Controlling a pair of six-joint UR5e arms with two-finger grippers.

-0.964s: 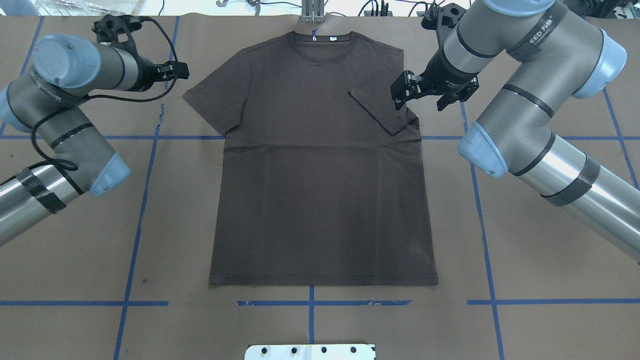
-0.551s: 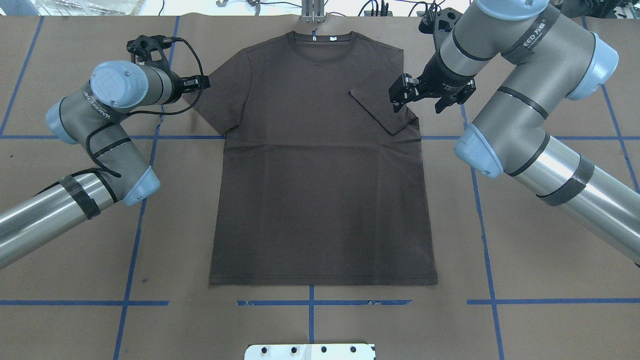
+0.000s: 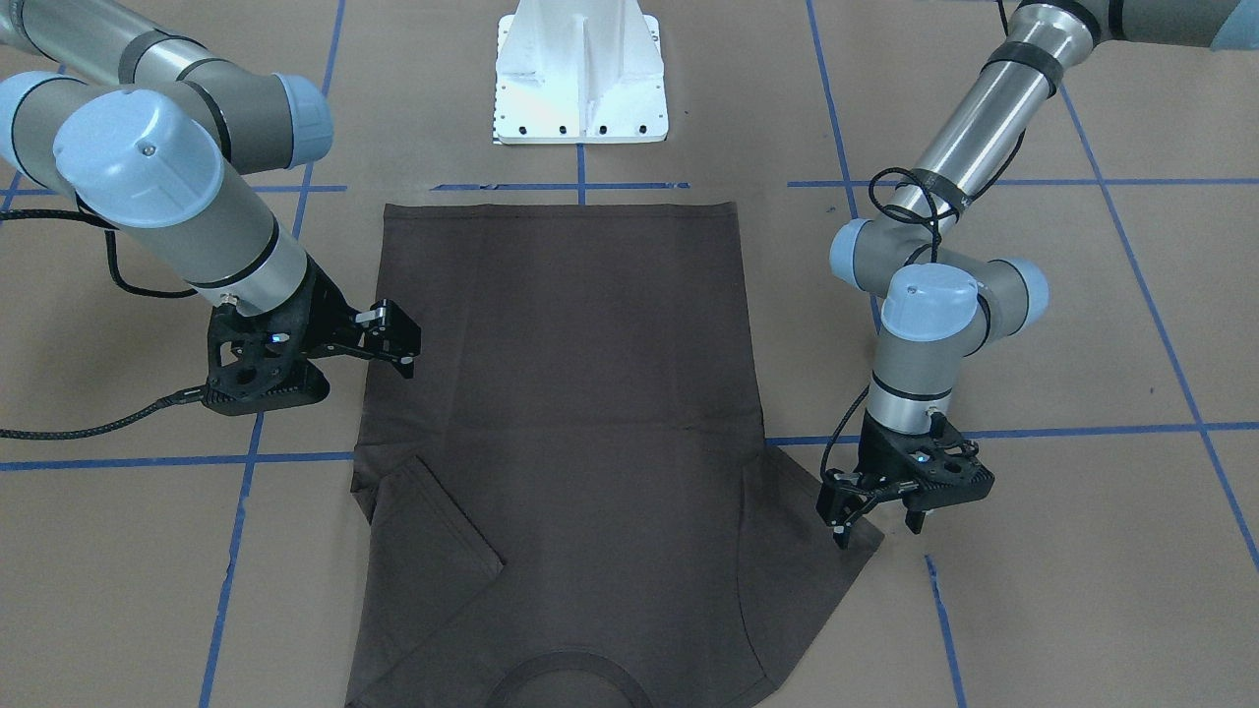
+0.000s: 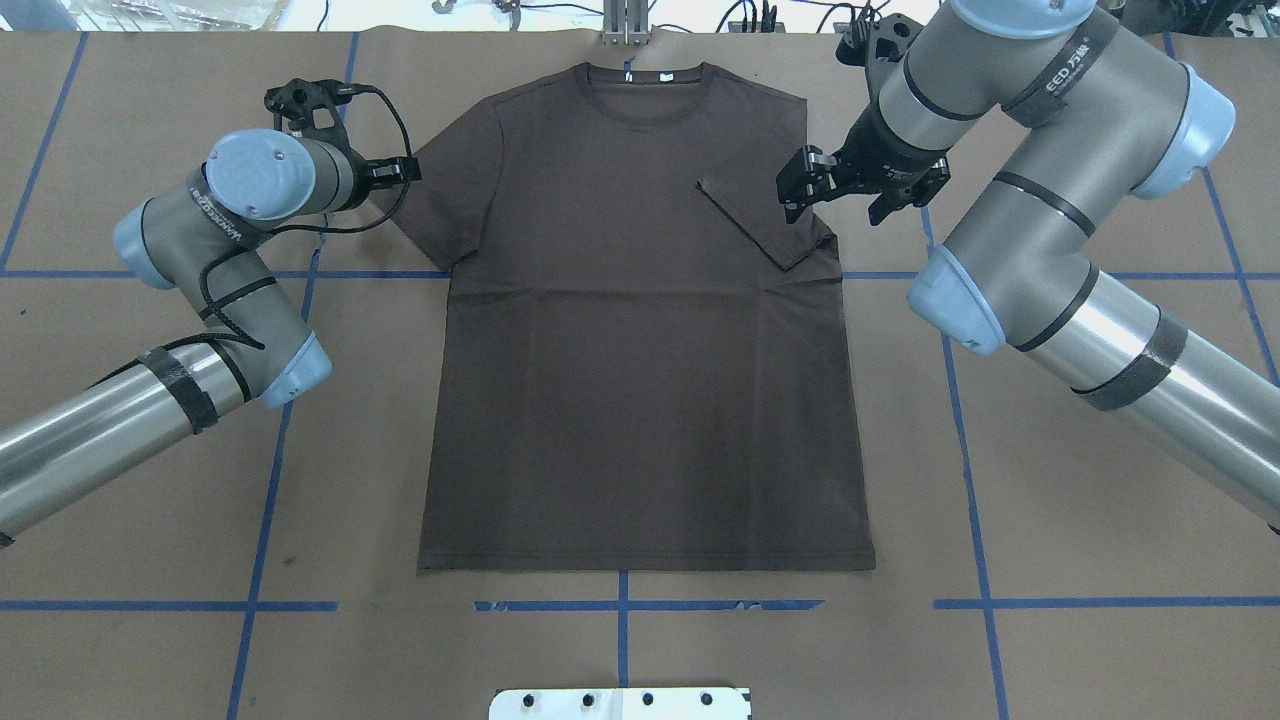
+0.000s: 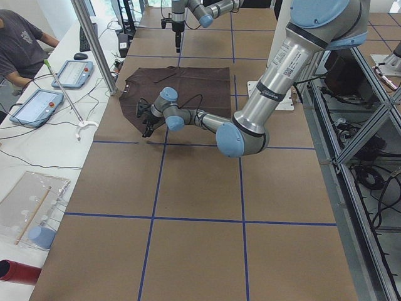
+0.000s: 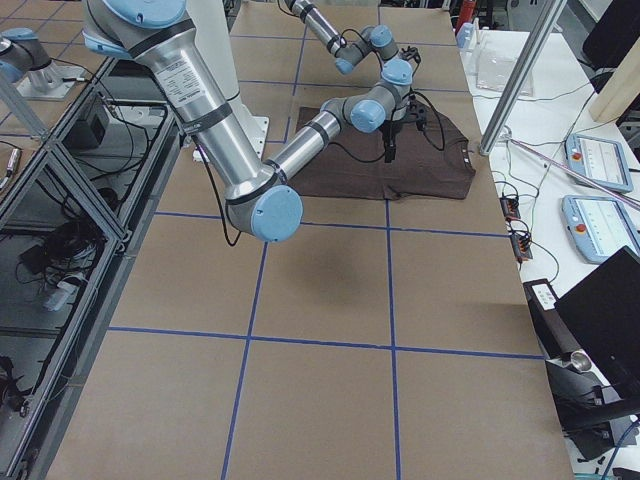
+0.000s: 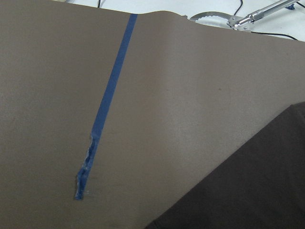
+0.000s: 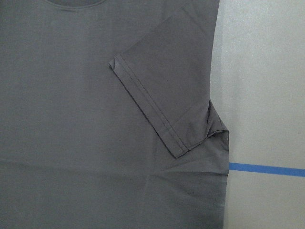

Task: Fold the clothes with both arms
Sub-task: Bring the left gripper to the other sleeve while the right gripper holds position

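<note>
Left gripper [image 3: 875, 529] swings in to the shirt's [image 4: 640, 400] flat sleeve [image 4: 430, 205].
Jaws apart, empty; right gripper [image 4: 795, 190] likewise, above the folded sleeve [image 4: 775, 225].

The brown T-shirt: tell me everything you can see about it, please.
The T-shirt is dark brown, thin and soft-looking, lying flat on the brown table, ribbed collar away from the robot. One short sleeve is folded in over the chest, beside the right gripper; the other lies spread, the left gripper at its edge.
</note>
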